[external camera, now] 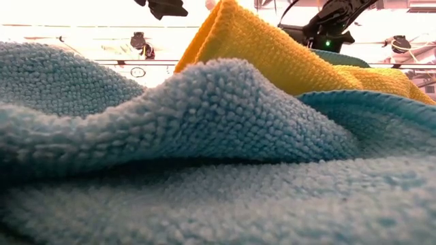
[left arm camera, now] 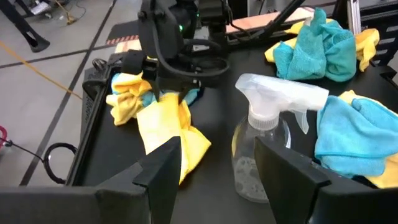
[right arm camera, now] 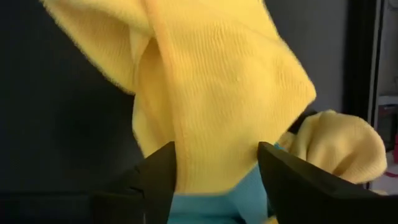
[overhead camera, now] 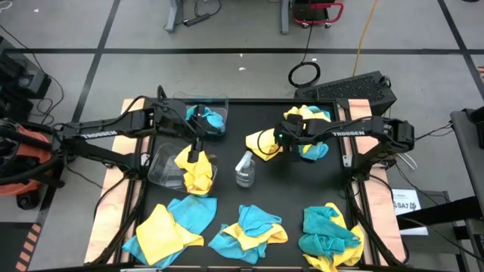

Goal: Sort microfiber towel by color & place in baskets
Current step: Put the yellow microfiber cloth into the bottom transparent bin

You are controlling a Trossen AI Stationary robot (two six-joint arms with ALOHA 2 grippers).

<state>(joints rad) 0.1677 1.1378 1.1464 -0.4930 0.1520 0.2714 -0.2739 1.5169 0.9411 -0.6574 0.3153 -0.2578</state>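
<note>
Yellow terry cloth fills the right wrist view: a yellow towel (right arm camera: 211,93) hangs between the right gripper (overhead camera: 281,140) jaws, which stand apart around it, so whether they still pinch it cannot be told. In the high view this towel (overhead camera: 263,143) lies just right of the spray bottle (overhead camera: 244,169), the landmark at the middle of the black surface (overhead camera: 257,113). The left gripper (overhead camera: 198,143) is left of the bottle, over another yellow towel (overhead camera: 195,172) in a clear basket (overhead camera: 165,168); its jaws stand apart with nothing between them. A second basket (overhead camera: 214,102), behind and left of the bottle, holds a teal towel (overhead camera: 210,119). More mixed towels lie in front of the bottle. The cloths look light, limp and fuzzy, likely to sag and drag; pinching a raised fold near the middle should lift one cleanly.
</note>
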